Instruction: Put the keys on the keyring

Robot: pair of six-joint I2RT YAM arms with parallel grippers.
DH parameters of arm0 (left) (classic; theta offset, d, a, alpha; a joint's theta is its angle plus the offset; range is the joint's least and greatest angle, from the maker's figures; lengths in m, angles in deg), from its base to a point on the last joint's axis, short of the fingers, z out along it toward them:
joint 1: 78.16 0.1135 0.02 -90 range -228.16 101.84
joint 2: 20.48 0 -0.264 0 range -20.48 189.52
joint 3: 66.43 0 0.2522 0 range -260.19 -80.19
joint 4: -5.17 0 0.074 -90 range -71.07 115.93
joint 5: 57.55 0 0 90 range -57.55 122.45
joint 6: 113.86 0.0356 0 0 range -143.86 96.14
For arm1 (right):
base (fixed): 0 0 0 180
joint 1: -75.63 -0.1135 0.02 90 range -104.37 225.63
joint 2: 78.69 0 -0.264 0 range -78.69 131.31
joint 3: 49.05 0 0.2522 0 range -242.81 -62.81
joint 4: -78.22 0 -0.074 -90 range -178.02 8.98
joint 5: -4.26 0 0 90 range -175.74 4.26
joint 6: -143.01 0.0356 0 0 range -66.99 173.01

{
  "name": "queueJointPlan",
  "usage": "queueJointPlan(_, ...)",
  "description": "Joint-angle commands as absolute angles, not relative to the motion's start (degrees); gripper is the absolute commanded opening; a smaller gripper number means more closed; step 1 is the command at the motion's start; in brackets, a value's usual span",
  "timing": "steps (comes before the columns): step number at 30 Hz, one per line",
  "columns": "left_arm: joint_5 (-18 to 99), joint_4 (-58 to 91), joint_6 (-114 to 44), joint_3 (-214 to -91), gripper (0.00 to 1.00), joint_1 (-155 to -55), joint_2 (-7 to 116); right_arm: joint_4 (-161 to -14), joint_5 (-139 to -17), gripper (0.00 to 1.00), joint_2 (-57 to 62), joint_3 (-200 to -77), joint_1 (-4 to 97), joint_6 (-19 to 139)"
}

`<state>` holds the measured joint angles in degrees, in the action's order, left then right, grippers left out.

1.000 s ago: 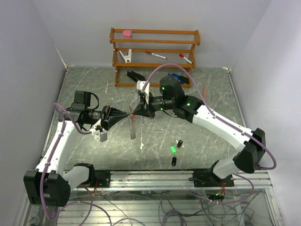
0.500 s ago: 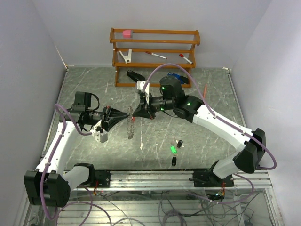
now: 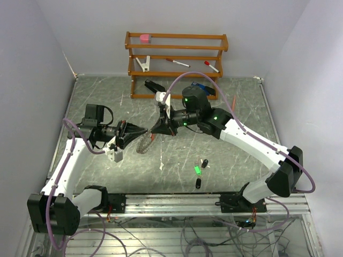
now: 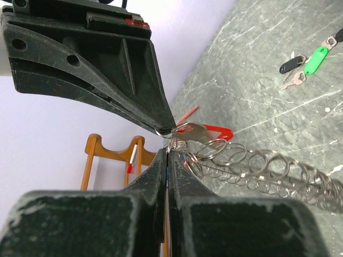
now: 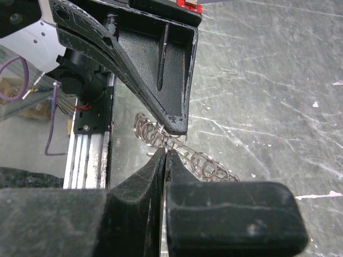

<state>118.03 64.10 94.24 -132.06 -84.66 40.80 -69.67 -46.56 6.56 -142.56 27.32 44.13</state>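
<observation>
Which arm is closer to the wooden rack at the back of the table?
Right. The right arm sits just in front of the wooden rack; the left arm is farther off, toward the near left.

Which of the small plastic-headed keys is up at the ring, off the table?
The red-headed key, raised against the coiled silvery wire keyring; the green-headed key and two black-headed keys lie on the grey table.

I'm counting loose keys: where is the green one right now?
In the top view the green key lies on the table, right of centre near the front rail, between two black keys.
</observation>
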Motion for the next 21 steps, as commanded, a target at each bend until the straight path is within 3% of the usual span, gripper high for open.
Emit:
queueJointPlan(1, 121.1, 61.9, 131.7, -132.4, 0.07, -85.0, 40.9, -69.0, -46.1, 0.00, 5.2, -144.2, 27.3, 45.2)
queueJointPlan(21, 113.5, 59.2, 131.8, -130.5, 0.07, -85.0, 40.0, -72.5, -49.4, 0.00, 4.7, -144.5, 26.2, 57.7)
